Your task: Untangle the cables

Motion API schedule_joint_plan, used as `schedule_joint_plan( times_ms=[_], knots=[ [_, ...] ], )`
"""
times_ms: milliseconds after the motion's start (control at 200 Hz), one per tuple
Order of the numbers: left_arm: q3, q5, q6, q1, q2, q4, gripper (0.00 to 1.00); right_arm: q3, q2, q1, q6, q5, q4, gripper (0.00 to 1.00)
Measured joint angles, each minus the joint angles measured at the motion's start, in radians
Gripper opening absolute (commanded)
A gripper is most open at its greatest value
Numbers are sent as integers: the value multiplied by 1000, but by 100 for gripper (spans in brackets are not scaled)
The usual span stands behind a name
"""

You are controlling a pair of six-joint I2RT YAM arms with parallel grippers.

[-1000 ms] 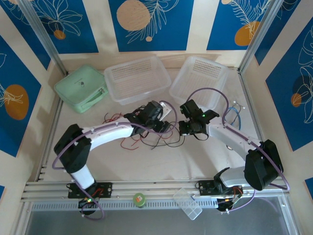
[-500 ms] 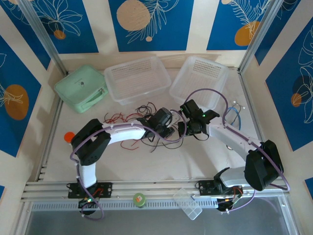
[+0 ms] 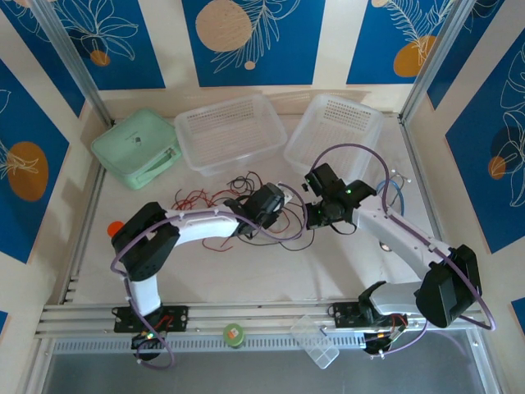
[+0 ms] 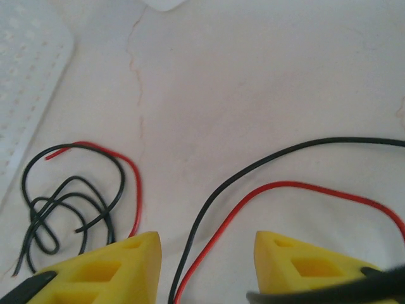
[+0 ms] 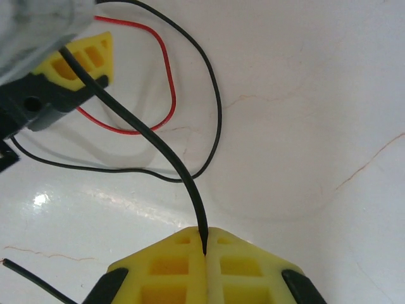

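Note:
The cables are thin red and black strands strewn over the table's middle (image 3: 215, 197). My left gripper (image 3: 281, 208) hangs low over them, open. In the left wrist view a black cable (image 4: 253, 168) and a red cable (image 4: 297, 187) run side by side between its yellow fingers (image 4: 120, 266), and the left gripper (image 4: 205, 253) is not touching either. A knot of black cable (image 4: 63, 202) lies to the left. My right gripper (image 3: 313, 217) sits just to the right of it. The right gripper (image 5: 204, 244) is shut on a curving black cable (image 5: 145, 133). A red loop (image 5: 168, 82) lies beyond.
Two clear perforated baskets (image 3: 230, 131) (image 3: 336, 127) and a mint-green case (image 3: 135, 148) stand at the back. A blue coiled cable (image 3: 392, 195) lies to the right. An orange object (image 3: 116, 227) sits at the left, and a green roll (image 3: 235, 334) and a small clear box (image 3: 316, 342) sit on the front rail.
My left gripper came down and its jaws narrowed around the red and black pair. The right gripper shifted slightly up and right, still shut.

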Motion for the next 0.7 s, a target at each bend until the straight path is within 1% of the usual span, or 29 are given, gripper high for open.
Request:
schedule_joint_plan(
  times_ms=[95,290,515,700],
  knots=[
    [-3,-19,5,0,-1,11,29,10,-3,0,-10,14,-16,0],
    [-3,-45,4,0,-1,28,0,10,-32,0,-20,35,-43,0],
    [4,-96,29,0,-16,9,0,10,-48,3,-21,57,-49,0],
    [41,-172,91,0,-113,-31,0,10,-8,43,-21,99,-43,0]
  ],
)
